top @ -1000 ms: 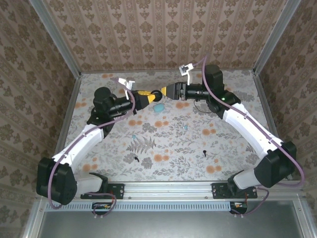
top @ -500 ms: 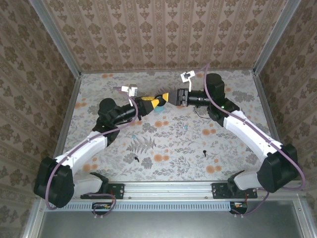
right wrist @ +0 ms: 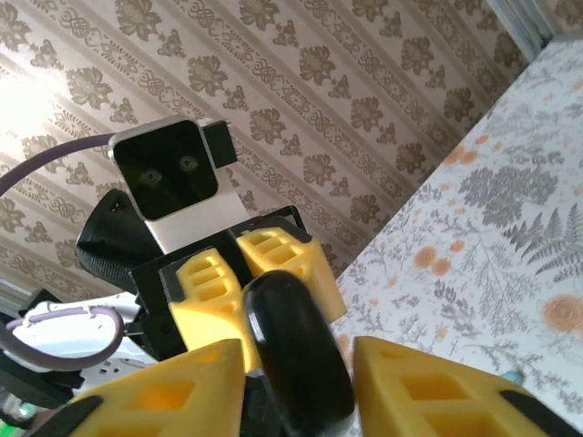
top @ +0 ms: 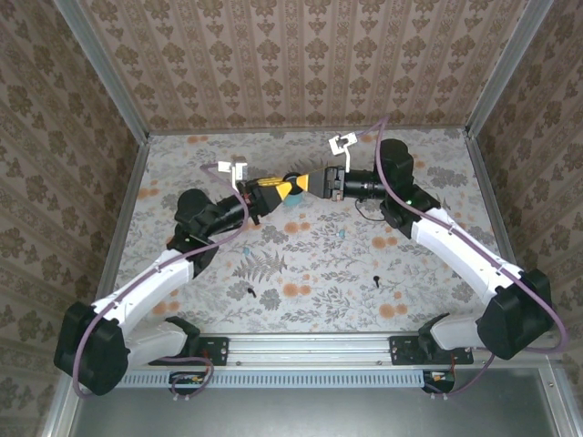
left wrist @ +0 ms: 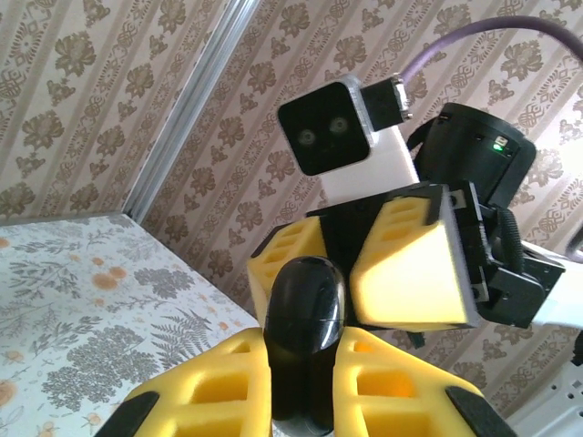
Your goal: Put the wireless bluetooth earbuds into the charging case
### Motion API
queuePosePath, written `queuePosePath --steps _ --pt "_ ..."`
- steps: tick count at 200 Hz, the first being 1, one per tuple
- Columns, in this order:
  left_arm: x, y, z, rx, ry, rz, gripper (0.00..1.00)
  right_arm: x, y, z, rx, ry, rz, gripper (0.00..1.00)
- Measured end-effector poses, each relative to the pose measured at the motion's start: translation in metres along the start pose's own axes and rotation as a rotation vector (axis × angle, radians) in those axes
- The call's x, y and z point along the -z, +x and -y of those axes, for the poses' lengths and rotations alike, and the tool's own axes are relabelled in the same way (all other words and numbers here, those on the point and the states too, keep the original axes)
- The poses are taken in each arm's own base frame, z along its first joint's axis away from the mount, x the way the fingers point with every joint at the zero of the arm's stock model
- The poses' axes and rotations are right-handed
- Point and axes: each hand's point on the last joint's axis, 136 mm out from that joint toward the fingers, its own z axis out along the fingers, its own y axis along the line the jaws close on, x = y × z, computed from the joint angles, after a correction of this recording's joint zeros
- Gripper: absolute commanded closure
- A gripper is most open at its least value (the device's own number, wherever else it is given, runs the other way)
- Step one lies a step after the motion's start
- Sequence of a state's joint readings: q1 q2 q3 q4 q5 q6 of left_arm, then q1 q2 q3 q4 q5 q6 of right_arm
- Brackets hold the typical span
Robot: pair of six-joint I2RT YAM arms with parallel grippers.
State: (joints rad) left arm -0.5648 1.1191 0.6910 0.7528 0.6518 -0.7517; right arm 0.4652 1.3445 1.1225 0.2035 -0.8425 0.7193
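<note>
**Case gripped from one end above the table**

Flat flower-patterned table at the bottom of everything, boxed in by brown damask-patterned walls. Reaching in from the near corners, white-and-black left arm and white-and-black right arm, bent toward each other and meeting nose to nose over the far middle of the table.

At the meeting point, left gripper closed tight on one end of a glossy black rounded plastic charging case, yellow ribbed fingers pressed to both flanks. Opposite, right gripper closing on the other end, its own yellow fingers not yet flush against the black shell on both sides. Case held in the air between the two wrists, clear of the table surface.

Mounted above the right gripper, white camera block with a dark square face, pointed at the left wrist.

On the table below the joined grippers, turquoise rounded lump, partly covered from above; too hidden to identify.

Wireless bluetooth earbuds loose on the table, all well apart from the case. Nearer the arm bases, black stemmed earbud left of centre and a second one right of centre. Farther in, tiny turquoise earbud near the right forearm and another near the left forearm.
</note>
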Motion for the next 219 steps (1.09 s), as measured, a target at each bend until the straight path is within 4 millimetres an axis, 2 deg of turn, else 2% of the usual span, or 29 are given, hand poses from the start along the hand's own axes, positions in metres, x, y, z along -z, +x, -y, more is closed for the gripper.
queuePosePath --steps 53,80,103,124,136,184,219 --pt "-0.001 -0.001 -0.002 0.037 -0.006 0.013 0.93 0.000 -0.002 0.000 0.011 -0.004 0.005 0.87" --pt "-0.001 -0.001 -0.001 0.039 -0.005 0.014 0.86 0.000 -0.002 0.000 0.016 -0.004 0.005 0.91" --pt "-0.001 -0.001 -0.001 0.040 -0.004 0.014 0.71 0.000 -0.002 0.000 0.025 -0.005 0.003 0.94" --pt "-0.001 0.000 -0.001 0.045 -0.001 0.008 0.48 -0.002 0.002 -0.001 0.036 -0.003 -0.013 0.95" --pt "-0.001 0.003 -0.001 0.053 0.003 -0.004 0.44 -0.003 0.006 -0.001 0.041 0.000 -0.026 0.95" --pt "0.010 0.007 -0.011 0.054 0.006 -0.055 0.45 -0.002 0.006 -0.004 0.080 0.016 -0.057 0.96" --pt "0.013 0.015 -0.003 0.054 0.070 -0.117 0.47 -0.001 0.013 -0.001 0.082 0.026 -0.082 0.96"
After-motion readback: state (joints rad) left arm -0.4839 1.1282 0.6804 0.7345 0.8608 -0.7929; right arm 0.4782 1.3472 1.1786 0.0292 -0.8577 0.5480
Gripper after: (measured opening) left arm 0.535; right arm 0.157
